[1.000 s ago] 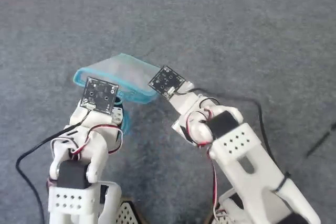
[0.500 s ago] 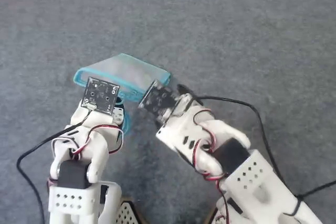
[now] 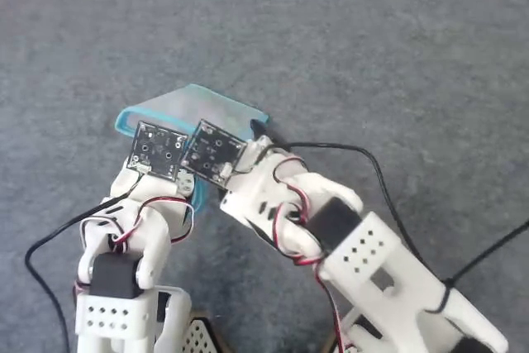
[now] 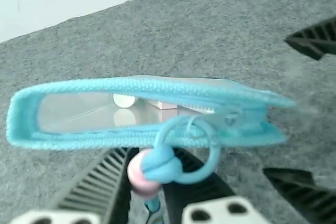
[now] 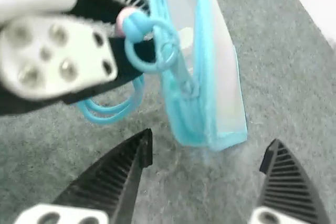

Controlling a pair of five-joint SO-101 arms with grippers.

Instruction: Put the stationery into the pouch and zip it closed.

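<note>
The teal-edged clear pouch [image 3: 198, 112] is held up off the grey cloth, its mouth open along most of its length [image 4: 105, 109]. Inside it lie pale pieces of stationery [image 4: 126, 100]. A ring with a pink-and-blue bead [image 4: 152, 165] hangs from the zip slider [image 4: 231, 119]. My left gripper [image 4: 149, 157] is shut on the pouch's lower edge, just behind the bead, and shows as a white and black jaw in the right wrist view [image 5: 126, 40]. My right gripper [image 5: 205, 166] is open, its fingers either side of the pouch's end [image 5: 210, 129], slightly short of it.
A teal cord loop [image 5: 113, 109] from the pouch hangs in the air beside the left gripper. Both arms crowd together at the near side of the pouch [image 3: 215, 155]. Grey cloth [image 3: 397, 72] stretches open to the right and far side.
The right arm has swung left across the pouch's end until its wrist is beside the left arm's. The left arm and pouch have stayed put.
</note>
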